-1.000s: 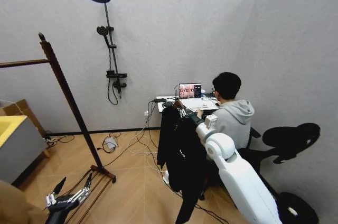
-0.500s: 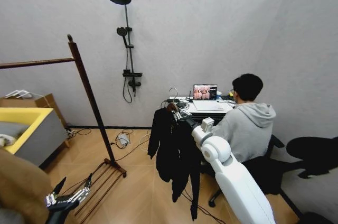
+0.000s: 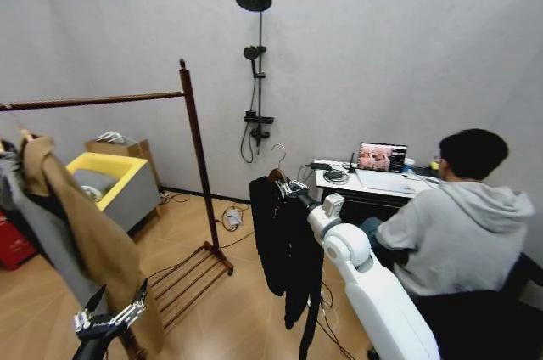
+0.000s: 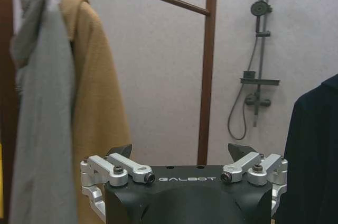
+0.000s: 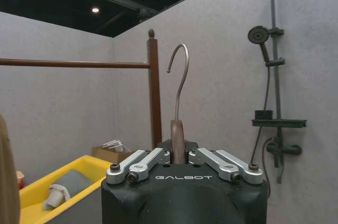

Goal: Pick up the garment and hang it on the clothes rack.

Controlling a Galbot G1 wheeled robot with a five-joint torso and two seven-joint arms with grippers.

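The garment [image 3: 287, 245], a limp black coat, hangs on a hanger from my right gripper [image 3: 288, 188], which is shut on the hanger's neck. In the right wrist view the gripper [image 5: 178, 154] pinches the brown neck below the metal hook [image 5: 181, 73]. The clothes rack [image 3: 197, 156] stands to the left, and its top bar [image 3: 93, 101] is well apart from the hook. My left gripper [image 3: 112, 317] is open, low at the front left, and shows with spread fingers [image 4: 182, 152] in the left wrist view. That view also has the rack post [image 4: 206, 76] and the garment's edge [image 4: 317, 155].
A tan coat [image 3: 97, 245] and a grey jacket [image 3: 38, 224] hang at the bar's left end. A yellow bin [image 3: 106, 175] stands behind the rack and a shower fitting [image 3: 254, 63] is on the back wall. A desk with a laptop [image 3: 382, 158] is to the right.
The camera has swung left, bringing the rack's bar and the hung coats into view. The black garment stays in my right gripper and the left gripper has not moved.
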